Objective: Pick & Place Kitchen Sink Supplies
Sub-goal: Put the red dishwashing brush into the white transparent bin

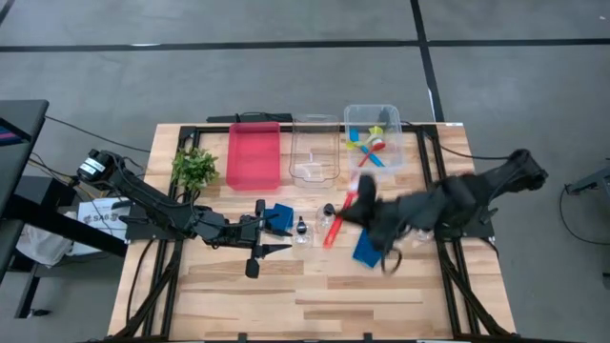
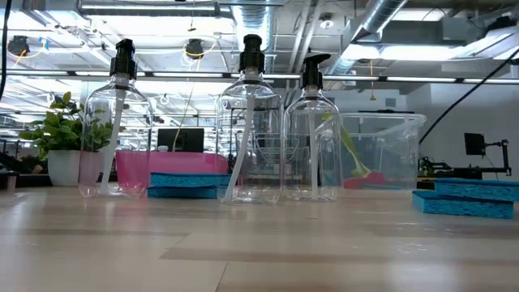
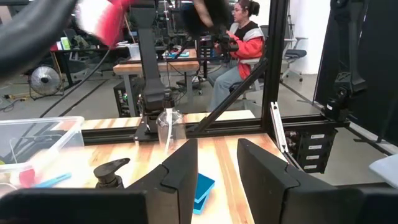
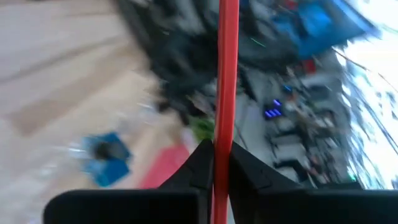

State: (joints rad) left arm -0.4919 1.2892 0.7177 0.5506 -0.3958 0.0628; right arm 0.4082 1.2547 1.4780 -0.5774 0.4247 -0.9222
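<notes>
Gripping red brush (image 4: 225, 74) btwn R gripper (image 4: 221, 163) fingers

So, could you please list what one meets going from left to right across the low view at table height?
Small green plant → first clear pump bottle → pink tray, with a blue sponge in front → second pump bottle → third pump bottle → clear bin → another blue sponge.
</notes>
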